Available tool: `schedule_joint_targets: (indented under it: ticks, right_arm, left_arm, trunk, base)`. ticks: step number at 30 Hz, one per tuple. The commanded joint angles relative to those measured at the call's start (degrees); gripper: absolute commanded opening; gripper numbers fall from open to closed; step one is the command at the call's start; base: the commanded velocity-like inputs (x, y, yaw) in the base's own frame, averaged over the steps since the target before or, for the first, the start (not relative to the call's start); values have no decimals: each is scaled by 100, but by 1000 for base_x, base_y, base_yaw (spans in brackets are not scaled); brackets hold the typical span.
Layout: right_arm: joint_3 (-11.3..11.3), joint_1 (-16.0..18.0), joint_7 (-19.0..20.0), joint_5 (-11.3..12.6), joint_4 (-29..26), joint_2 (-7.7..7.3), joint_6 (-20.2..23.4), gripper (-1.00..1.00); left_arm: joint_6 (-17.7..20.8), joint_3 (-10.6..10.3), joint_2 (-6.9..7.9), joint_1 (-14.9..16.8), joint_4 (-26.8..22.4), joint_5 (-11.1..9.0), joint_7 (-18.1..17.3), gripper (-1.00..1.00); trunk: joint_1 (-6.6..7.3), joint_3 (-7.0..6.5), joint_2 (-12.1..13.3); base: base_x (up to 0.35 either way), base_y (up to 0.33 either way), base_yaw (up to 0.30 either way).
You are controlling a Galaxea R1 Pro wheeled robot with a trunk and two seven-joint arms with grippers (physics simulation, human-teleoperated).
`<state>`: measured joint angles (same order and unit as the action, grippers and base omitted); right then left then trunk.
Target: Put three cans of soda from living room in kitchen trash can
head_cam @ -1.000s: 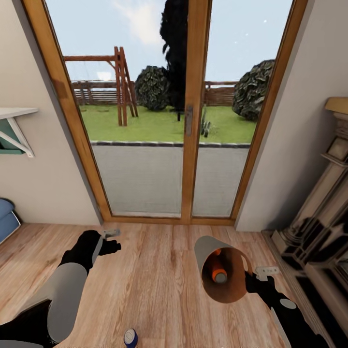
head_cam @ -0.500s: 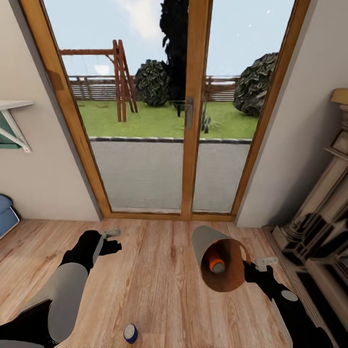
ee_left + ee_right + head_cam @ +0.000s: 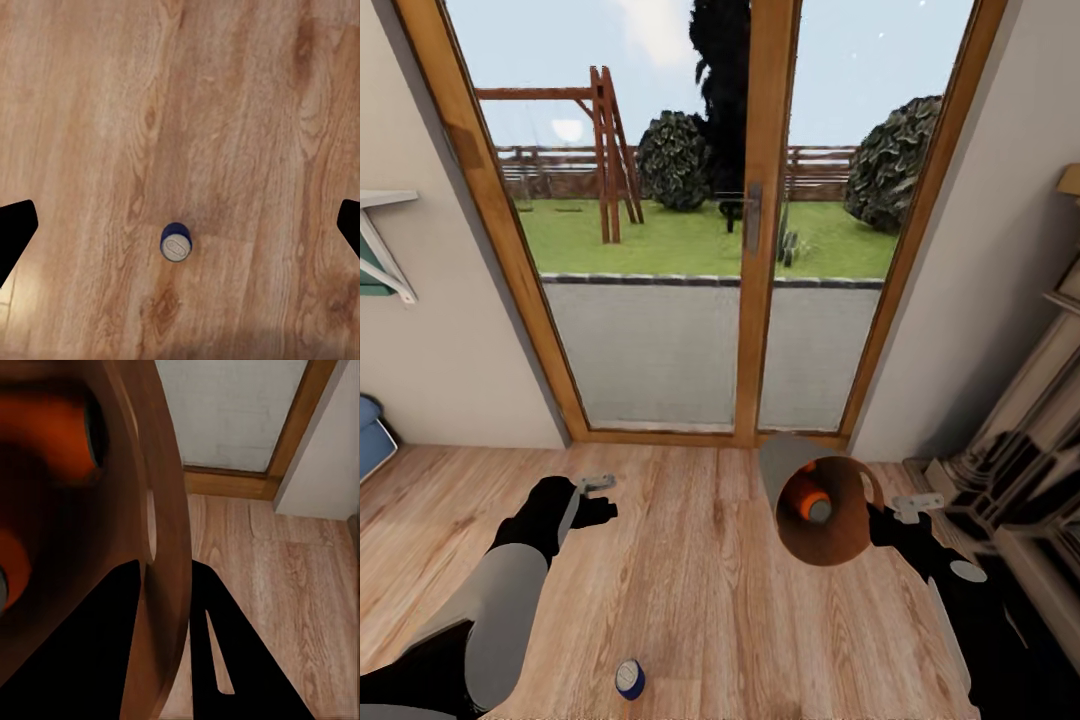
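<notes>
Bin (image 3: 822, 500) tilted at 5 o'clock, rim clamped in right jaws (image 3: 880, 522), likely carried as a scoop; orange cans (image 3: 810, 500) lie inside. Blue can (image 3: 628, 678) upright on floor (image 3: 700, 600) at 6 o'clock, beneath left jaws (image 3: 596, 497), apart and empty.

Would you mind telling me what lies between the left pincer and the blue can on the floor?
Nothing: in the head view, bare wooden floor separates the left pincer from the blue can; the left wrist view shows likewise.
</notes>
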<state>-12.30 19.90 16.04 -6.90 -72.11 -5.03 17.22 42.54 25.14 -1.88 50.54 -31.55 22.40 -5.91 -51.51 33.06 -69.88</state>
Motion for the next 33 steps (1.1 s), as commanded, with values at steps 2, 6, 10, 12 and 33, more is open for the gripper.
schedule_joint_targets:
  ticks: [2, 6, 10, 12, 33]
  right_arm:
    - [-2, 4, 38, 74, -78, 2, 62, -100]
    - [-7, 7, 39, 74, -187, -2, 128, -100]
    - [-5, 13, 61, 74, -486, -4, 525, -100]
    - [-3, 15, 66, 74, -585, -2, 605, -100]
    - [-8, 93, 152, 74, -699, -6, 1098, -100]
  left_arm:
    - [-1, 0, -16, 0, 0, 4, 3, 100]
    - [-1, 0, -38, 0, 3, 0, 78, 100]
    - [-1, 0, -51, 0, 7, -7, 190, 100]
    - [-1, 0, -55, 0, 8, -7, 203, 100]
    - [-9, 0, -139, -5, 7, -6, 239, 100]
  trunk:
    - [-44, 54, -83]
    - [-132, 161, -243]
    - [-220, 268, -403]
    - [-264, 322, -484]
    - [-725, 885, -1326]
  base:
    - [0, 0, 0]
    - [0, 0, 0]
    - [0, 0, 0]
    - [0, 0, 0]
    - [0, 0, 0]
